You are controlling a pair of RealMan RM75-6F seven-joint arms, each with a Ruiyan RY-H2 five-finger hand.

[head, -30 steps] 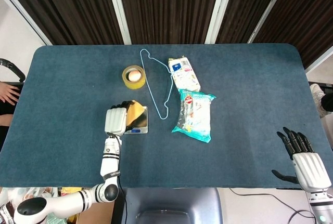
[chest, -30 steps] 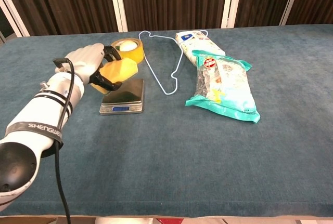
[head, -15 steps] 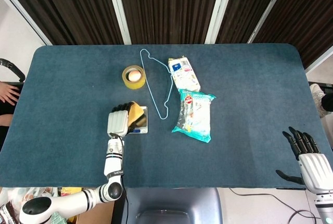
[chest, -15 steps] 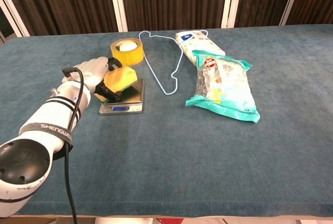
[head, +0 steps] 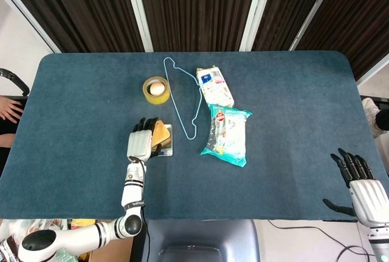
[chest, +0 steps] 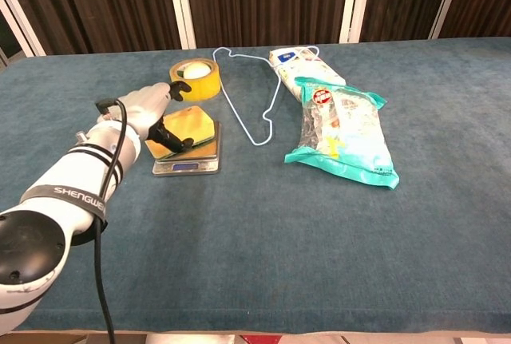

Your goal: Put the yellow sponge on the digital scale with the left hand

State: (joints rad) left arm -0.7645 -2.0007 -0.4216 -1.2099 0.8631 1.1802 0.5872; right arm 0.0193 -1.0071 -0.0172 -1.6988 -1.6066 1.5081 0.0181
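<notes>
The yellow sponge (head: pixel 161 134) (chest: pixel 190 127) lies on the small silver digital scale (head: pixel 168 149) (chest: pixel 186 166), slightly tilted. My left hand (head: pixel 140 143) (chest: pixel 144 108) sits at the scale's left edge with its fingers stretched out and apart, pointing toward the tape roll. Its thumb lies across the sponge's near left corner, and no finger wraps the sponge. My right hand (head: pixel 363 183) hangs over the table's near right corner with fingers spread and nothing in it; only the head view shows it.
A yellow tape roll (head: pixel 156 89) (chest: pixel 196 78) stands just behind the scale. A light blue wire hanger (head: pixel 182 101) (chest: pixel 255 96) lies right of it. Further right are a teal snack bag (head: pixel 228 134) (chest: pixel 343 128) and a white packet (head: pixel 214 86) (chest: pixel 303 61).
My left hand lowered the sponge onto the scale and spread its fingers off it. My right hand drew back slightly toward the near right corner.
</notes>
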